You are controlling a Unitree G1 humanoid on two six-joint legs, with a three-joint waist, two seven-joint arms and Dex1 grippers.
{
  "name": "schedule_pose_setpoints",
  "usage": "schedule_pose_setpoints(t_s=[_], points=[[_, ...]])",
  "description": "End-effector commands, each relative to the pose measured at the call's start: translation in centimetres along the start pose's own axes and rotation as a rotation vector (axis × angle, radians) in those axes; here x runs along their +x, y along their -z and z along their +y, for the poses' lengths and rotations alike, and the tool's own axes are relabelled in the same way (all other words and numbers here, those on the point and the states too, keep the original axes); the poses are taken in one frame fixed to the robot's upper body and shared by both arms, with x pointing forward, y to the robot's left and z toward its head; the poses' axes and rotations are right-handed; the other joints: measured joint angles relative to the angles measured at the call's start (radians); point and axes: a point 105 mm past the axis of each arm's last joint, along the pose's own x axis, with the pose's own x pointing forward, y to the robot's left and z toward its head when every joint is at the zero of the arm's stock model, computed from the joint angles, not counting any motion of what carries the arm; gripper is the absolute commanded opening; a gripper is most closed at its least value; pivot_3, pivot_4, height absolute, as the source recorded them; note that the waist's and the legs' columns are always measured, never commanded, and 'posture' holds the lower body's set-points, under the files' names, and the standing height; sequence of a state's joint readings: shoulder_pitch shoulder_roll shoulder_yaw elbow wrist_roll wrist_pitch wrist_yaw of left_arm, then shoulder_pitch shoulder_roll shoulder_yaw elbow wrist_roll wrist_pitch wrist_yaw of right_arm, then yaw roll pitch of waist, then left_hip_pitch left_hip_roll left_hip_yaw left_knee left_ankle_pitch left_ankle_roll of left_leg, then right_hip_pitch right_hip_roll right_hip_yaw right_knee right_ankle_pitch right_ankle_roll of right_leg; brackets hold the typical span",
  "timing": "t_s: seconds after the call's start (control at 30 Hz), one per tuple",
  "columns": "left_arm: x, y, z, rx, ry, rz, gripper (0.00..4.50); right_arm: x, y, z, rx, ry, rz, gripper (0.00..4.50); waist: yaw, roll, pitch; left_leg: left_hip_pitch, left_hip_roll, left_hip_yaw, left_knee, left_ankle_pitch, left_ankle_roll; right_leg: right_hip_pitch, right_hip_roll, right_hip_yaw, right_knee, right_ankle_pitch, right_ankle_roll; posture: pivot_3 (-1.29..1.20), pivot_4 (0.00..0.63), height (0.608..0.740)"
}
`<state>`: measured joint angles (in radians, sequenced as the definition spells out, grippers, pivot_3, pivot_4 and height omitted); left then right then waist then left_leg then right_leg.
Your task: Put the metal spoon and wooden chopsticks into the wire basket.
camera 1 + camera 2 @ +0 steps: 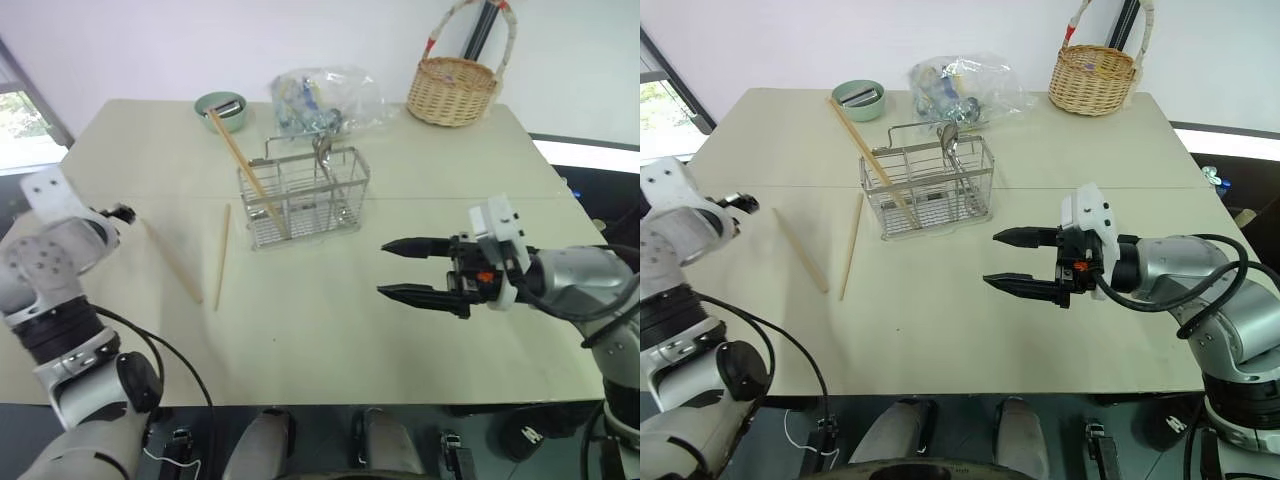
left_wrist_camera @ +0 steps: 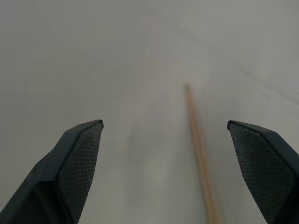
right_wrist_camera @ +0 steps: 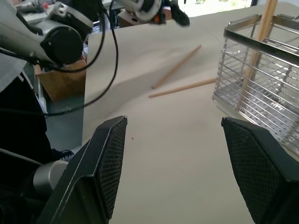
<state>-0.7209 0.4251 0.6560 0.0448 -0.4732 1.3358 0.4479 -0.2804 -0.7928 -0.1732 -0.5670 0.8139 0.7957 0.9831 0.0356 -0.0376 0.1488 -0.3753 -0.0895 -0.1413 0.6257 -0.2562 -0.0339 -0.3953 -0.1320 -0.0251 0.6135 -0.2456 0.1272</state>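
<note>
The wire basket (image 1: 300,195) stands mid-table. The metal spoon (image 1: 320,155) stands upright in it, and one wooden chopstick (image 1: 245,170) leans inside it, its top sticking out toward the far left. Two more chopsticks lie flat on the table left of the basket, one near it (image 1: 222,255) and one further left (image 1: 170,260). My left gripper (image 1: 122,212) hovers open over the far end of that outer chopstick (image 2: 198,149), which runs between its fingers. My right gripper (image 1: 383,269) is open and empty to the right of the basket, pointing left.
A round wicker basket (image 1: 452,85) with a tall handle sits at the far right corner. A crumpled clear plastic bag (image 1: 320,98) and a small green bowl (image 1: 222,108) sit behind the wire basket. The table's front edge is well clear of my right gripper.
</note>
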Motion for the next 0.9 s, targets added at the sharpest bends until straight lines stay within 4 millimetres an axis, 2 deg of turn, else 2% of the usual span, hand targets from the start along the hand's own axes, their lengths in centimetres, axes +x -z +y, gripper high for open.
schedule_pose_setpoints(t_s=[0.03, 0.23, 0.4, 0.6, 0.63, 0.7, 0.9], points=[[0.8, -0.8, -1.3, 0.003, 0.005, -0.016, 4.50, 0.0, -0.8, 0.7, -0.021, 0.010, -0.033, 3.30, 0.004, 0.000, 0.000, 0.000, 0.000, 0.000, 0.000, 0.000, 0.000, 0.000, 0.000, 0.000, 0.000, 0.000, 0.000, 0.00, 0.150, 0.688], [2.7, 0.5, -4.1, 0.058, 0.043, 0.078, 4.50, -0.1, -0.6, 1.1, 0.016, 0.042, -0.054, 3.30, 0.007, -0.001, 0.000, 0.000, 0.000, 0.000, 0.001, 0.000, 0.000, 0.001, -0.001, -0.001, 0.000, 0.000, 0.000, 0.00, 0.150, 0.688], [4.0, 1.0, -5.0, 0.074, 0.042, 0.139, 4.50, -0.2, -0.4, 1.2, 0.032, 0.073, -0.076, 3.30, 0.002, -0.001, 0.000, 0.000, 0.000, 0.000, 0.001, 0.000, 0.000, 0.001, -0.001, -0.001, -0.001, 0.000, 0.001, 0.00, 0.150, 0.688], [5.1, 1.9, -4.2, 0.092, -0.034, 0.180, 4.50, -0.6, -0.5, 0.5, 0.041, 0.135, -0.103, 3.30, 0.004, 0.000, 0.000, 0.001, 0.000, 0.001, 0.001, 0.000, 0.000, 0.001, -0.001, -0.002, 0.000, 0.000, 0.001, 0.00, 0.150, 0.688], [5.2, 2.2, -3.9, 0.084, -0.045, 0.192, 3.97, -0.6, -0.5, 0.4, 0.041, 0.141, -0.102, 3.37, 0.003, 0.000, 0.000, 0.001, 0.000, 0.001, 0.001, 0.000, 0.000, 0.001, -0.001, -0.002, 0.000, 0.000, 0.001, 0.00, 0.150, 0.688], [5.3, 2.6, -3.7, 0.074, -0.057, 0.208, 3.23, -0.7, -0.5, 0.3, 0.041, 0.147, -0.100, 3.37, 0.002, 0.001, 0.000, 0.001, 0.000, 0.001, 0.001, 0.000, 0.000, 0.001, -0.001, -0.001, 0.000, 0.000, 0.001, 0.00, 0.150, 0.688], [5.6, 3.6, -3.4, 0.026, -0.077, 0.239, 0.17, -1.2, -1.0, -0.3, 0.044, 0.173, -0.117, 3.37, 0.005, 0.003, -0.002, 0.001, 0.000, 0.000, 0.001, 0.000, 0.000, 0.002, -0.001, -0.002, 0.000, 0.000, 0.002, 0.00, 0.150, 0.688]])
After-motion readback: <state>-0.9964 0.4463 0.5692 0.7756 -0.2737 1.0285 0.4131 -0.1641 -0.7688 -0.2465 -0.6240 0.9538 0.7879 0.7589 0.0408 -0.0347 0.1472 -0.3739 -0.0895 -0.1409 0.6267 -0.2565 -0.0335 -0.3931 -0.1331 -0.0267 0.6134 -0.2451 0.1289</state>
